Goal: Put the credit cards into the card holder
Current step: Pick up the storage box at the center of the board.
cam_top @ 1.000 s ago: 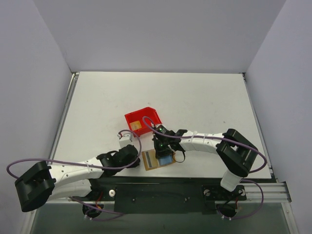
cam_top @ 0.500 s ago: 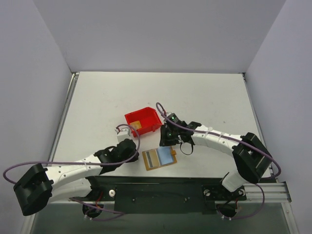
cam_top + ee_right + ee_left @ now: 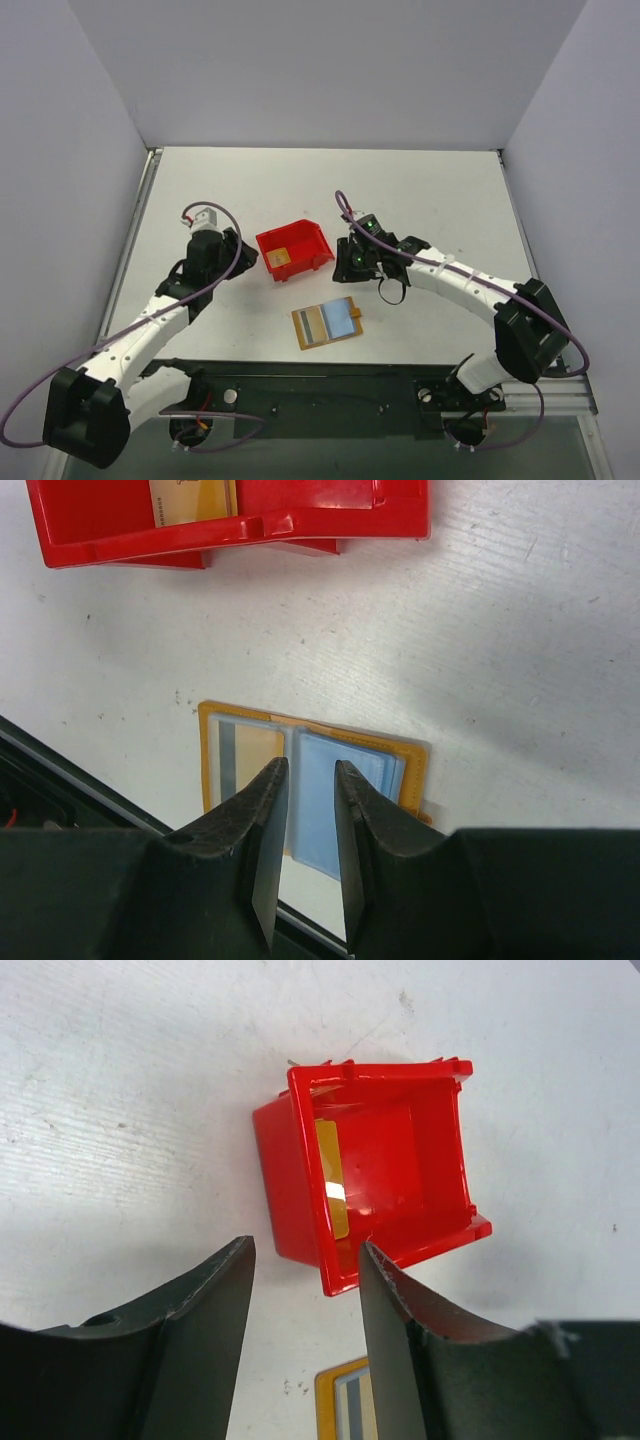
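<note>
Card holder [image 3: 328, 322] lies open flat on the bench [image 3: 430, 190], near the front edge, between the two arms. Its one half shows a light blue panel, and the other a tan face with a dark stripe that looks like a card in the pocket. Just behind it sits the red bin [image 3: 310, 243], and there's one credit card [image 3: 330, 1175] in there, lying flat on the bin's floor. Left gripper [image 3: 305, 1250] hovers beside the bin, jaws spread and released, nothing between them. Right gripper [image 3: 310, 767] hangs above the open holder with its jaws only narrowly parted and grasping nothing, the bin just beyond.
</note>
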Robot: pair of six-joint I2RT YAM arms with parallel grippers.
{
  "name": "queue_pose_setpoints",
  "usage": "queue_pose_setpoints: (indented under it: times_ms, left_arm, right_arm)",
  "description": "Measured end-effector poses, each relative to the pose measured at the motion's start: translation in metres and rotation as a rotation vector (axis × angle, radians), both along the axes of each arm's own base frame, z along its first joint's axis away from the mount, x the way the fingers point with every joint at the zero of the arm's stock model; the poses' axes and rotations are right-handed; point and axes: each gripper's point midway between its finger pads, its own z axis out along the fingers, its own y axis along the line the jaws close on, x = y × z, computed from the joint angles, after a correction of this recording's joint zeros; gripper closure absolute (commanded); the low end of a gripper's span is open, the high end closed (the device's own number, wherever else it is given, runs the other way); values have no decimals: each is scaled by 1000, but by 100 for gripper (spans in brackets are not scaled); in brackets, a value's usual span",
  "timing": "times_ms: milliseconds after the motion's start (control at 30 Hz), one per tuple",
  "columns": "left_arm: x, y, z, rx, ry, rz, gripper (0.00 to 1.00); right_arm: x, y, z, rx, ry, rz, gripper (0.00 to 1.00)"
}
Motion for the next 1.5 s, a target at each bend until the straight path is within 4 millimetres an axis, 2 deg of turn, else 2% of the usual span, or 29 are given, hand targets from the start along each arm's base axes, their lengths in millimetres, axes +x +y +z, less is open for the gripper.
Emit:
queue_pose_setpoints:
  times_ms: [100,267,433,567,800,900,1067,1167,1267,1500]
  left_arm:
    - [9,3,-3,-23,5,-7,42]
    - [12,-17,-30,-56,87,-108,41]
    - [15,-29,-30,-93,74,-158,39]
    - [19,-32,-33,-90,67,-173,39]
    - [23,-29,-60,-37,131,-176,43]
    - [25,-29,-67,-26,147,-177,50]
    - [37,-34,-66,-25,132,-185,79]
    - [41,-36,-64,-28,114,-201,84]
    - [42,-38,-65,-31,110,-212,98]
    - [40,-39,-64,-41,94,-221,100]
  right_arm:
    - [0,-2,2,1,-5,1,78]
    - [-1,-8,1,-2,3,-6,77]
    - [-1,-14,-1,-4,7,-17,77]
    - [-2,-15,-2,-5,13,-17,77]
    - [-3,-19,-5,-9,22,-21,77]
    - [-3,-21,-5,-10,22,-26,77]
    - [-2,-25,-3,-7,16,-35,77]
    - [-2,-26,-3,-8,17,-36,77]
    - [-2,-27,-3,-8,16,-35,77]
    - [-3,-30,12,10,-16,-29,77]
